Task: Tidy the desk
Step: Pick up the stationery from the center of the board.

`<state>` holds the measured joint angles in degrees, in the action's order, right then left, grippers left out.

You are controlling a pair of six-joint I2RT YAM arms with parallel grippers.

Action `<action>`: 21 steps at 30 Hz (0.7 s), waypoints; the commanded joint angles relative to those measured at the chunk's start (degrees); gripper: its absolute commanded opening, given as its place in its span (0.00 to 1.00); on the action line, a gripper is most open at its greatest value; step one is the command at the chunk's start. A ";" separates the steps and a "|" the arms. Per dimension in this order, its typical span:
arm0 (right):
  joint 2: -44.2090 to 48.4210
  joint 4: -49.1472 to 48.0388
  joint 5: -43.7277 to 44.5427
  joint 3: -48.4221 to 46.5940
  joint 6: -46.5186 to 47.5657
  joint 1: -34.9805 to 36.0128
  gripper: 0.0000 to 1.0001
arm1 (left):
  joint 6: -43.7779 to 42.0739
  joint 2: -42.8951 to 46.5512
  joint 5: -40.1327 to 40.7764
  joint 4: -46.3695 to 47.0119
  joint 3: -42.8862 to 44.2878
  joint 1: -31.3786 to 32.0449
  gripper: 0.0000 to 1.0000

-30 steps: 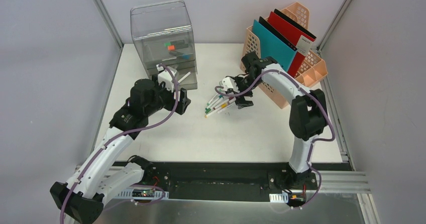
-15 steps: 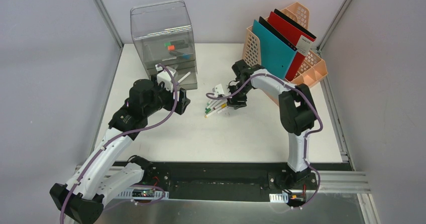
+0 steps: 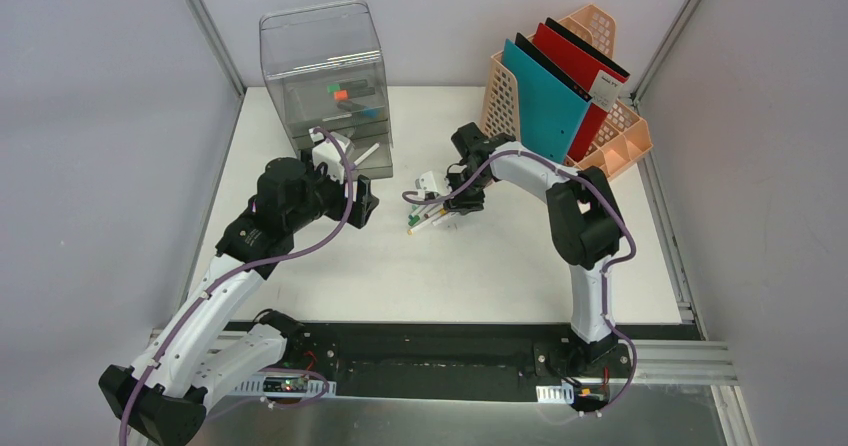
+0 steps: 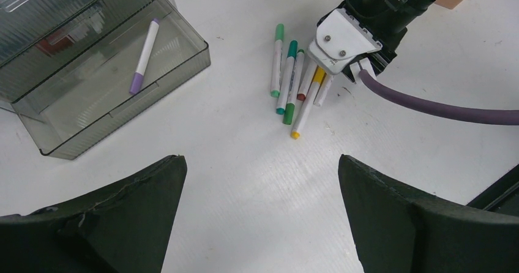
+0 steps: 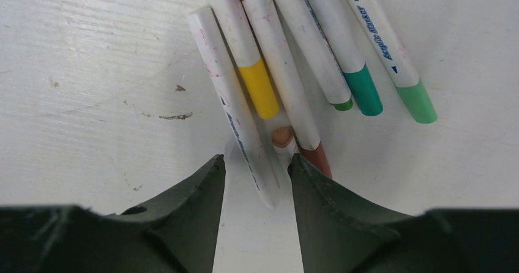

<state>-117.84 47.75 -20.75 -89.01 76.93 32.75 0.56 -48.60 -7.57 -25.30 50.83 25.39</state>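
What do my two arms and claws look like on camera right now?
The left arm and right arm have white links with black joints, and a purple cable runs along each. The left claw and right claw are black and wedge-shaped. A white block sits at each wrist.

On the white desk [image 4: 245,181], a smoky transparent drawer [image 4: 92,98] is seen pulled open at the left, with a purple-capped marker [image 4: 144,57] lying loose inside. To its right, a cluster of markers [image 4: 292,86] with green, teal, red and yellow caps is recorded side by side. Their far right ends are covered by the right gripper [image 4: 346,56], its jaws hidden. A purple cable [image 4: 428,108] is trailed from it. The left gripper [image 4: 260,169] is held above bare desk, jaws spread wide.
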 commanded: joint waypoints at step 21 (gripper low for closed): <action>1.64 4.62 -9.31 -0.40 0.22 -1.02 0.55 | -0.69 1.28 -0.05 1.50 -0.03 -0.69 0.99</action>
<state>-117.84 48.25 -23.55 -87.50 77.78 32.69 0.56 -48.29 -7.57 -25.30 50.83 25.39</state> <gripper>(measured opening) 0.515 0.988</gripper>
